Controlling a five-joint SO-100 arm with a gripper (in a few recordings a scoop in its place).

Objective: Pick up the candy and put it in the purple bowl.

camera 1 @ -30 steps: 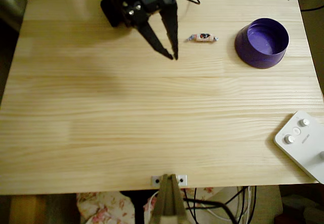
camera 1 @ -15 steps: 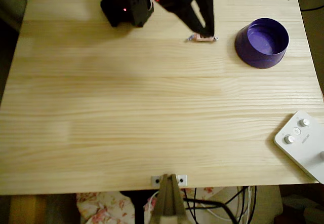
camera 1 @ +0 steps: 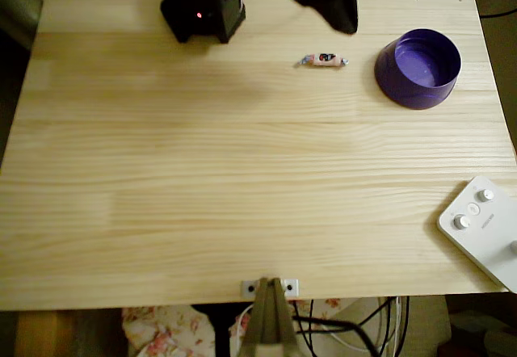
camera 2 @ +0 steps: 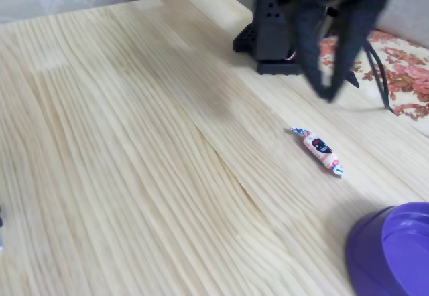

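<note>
The end effector has swung from left of the candy to the frame's top, above it (jaws shut in the fixed view). The candy lies ungrasped on the tabletop, left of the purple bowl; descent comes next.
</note>
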